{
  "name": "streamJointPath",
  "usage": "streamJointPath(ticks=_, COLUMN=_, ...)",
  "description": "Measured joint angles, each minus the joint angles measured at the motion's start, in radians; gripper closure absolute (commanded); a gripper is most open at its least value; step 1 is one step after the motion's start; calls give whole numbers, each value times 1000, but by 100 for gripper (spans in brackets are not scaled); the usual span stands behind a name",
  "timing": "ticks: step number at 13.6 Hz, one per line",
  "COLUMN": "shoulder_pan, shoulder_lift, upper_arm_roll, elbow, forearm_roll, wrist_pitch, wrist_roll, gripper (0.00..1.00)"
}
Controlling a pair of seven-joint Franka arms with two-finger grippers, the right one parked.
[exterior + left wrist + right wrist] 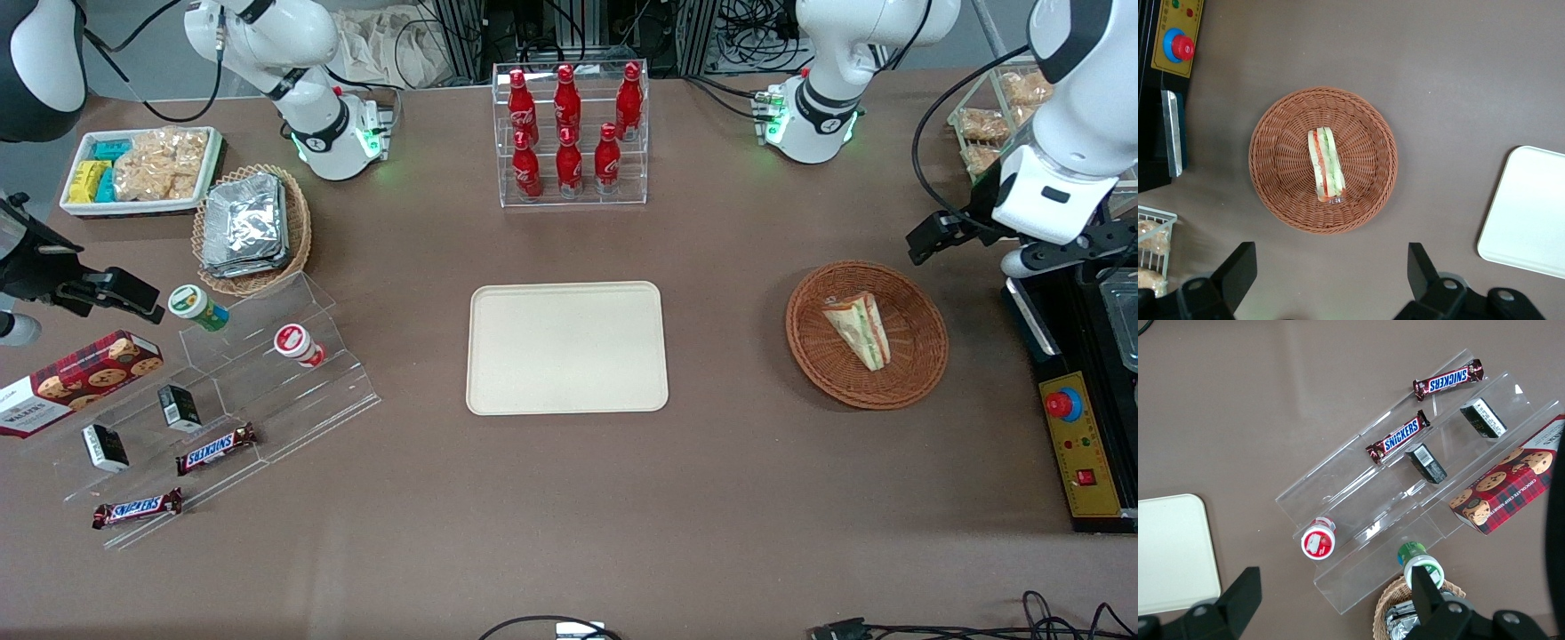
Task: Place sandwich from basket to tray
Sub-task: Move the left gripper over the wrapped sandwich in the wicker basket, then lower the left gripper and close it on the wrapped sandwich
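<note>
The sandwich [859, 330] is a wrapped wedge with green and red-orange layers. It lies in the round brown wicker basket [916, 373] toward the working arm's end of the table. The beige tray [569, 391] lies bare at the table's middle. My left gripper [1036, 258] hangs high above the table beside the basket, over the table's edge at the working arm's end. In the left wrist view the gripper [1331, 273] is open and empty, clear of the basket [1278, 180], with the sandwich [1326, 165] and the tray's corner [1531, 213] in sight.
A black control box with a red button [1080, 444] stands beside the basket at the table's edge. A clear rack of red bottles [569, 133] stands farther from the camera than the tray. A tan basket of foil packets [253, 227] and a clear snack stand [231, 400] lie toward the parked arm's end.
</note>
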Motion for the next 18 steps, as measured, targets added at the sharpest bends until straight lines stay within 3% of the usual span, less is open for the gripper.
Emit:
streamJointPath(ticks=6, shoulder_pan=-11, shoulder_lift=1, upper_arm_roll=1, elbow=-2, forearm_roll=0, wrist_pitch=-20, wrist_roll=21, gripper=0)
streamJointPath(ticks=9, shoulder_pan=-11, shoulder_lift=4, upper_arm_roll=4, elbow=-89, forearm_roll=2, wrist_pitch=21, wrist_roll=13, gripper=0)
streamJointPath(ticks=14, shoulder_pan=0, shoulder_lift=41, upper_arm_roll=65, elbow=-378, forearm_roll=5, wrist_pitch=410, wrist_roll=-8, gripper=0)
streamJointPath(ticks=18, shoulder_pan=8, shoulder_lift=161, upper_arm_roll=93, elbow=-488, forearm_roll=3, wrist_pitch=652, wrist_roll=-10, gripper=0)
